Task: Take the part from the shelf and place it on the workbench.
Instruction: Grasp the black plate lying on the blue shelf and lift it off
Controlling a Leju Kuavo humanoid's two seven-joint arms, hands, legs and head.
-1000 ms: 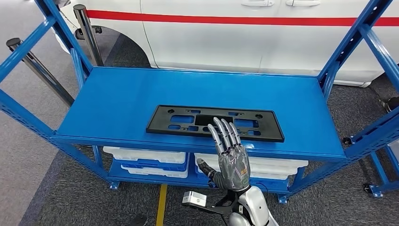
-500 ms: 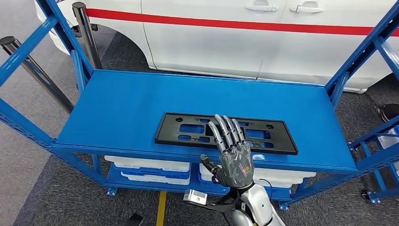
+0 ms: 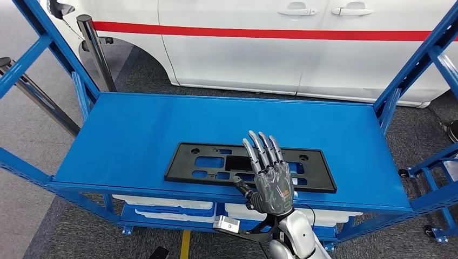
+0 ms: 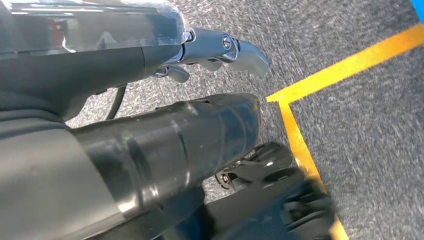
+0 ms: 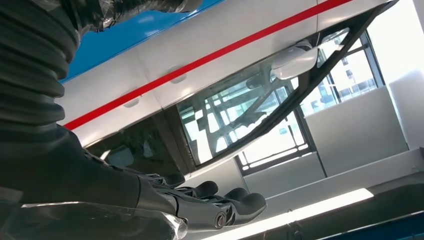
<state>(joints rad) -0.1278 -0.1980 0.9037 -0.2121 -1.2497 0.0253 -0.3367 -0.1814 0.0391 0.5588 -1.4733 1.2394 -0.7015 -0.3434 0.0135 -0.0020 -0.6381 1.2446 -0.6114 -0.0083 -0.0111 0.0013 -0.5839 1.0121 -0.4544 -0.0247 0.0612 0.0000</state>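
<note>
Right robot hand (image 3: 271, 181) outstretched, over part (image 3: 216, 161)

grey carpet floor (image 3: 32, 178) – white car (image 3: 259, 48) behind.

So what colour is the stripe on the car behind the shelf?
Red, on the white car; the stripe shows best in the head view.

the right hand (image 5: 150, 195) comes in with its grey ribbed cover (image 5: 30, 75) and dark fingers (image 5: 225, 202) stretched out straight, holding nothing. beyond them are a white car body with a red stripe (image 5: 200, 60), its tinted window (image 5: 240, 115), and a strip of blue shelf (image 5: 125, 30).
</note>
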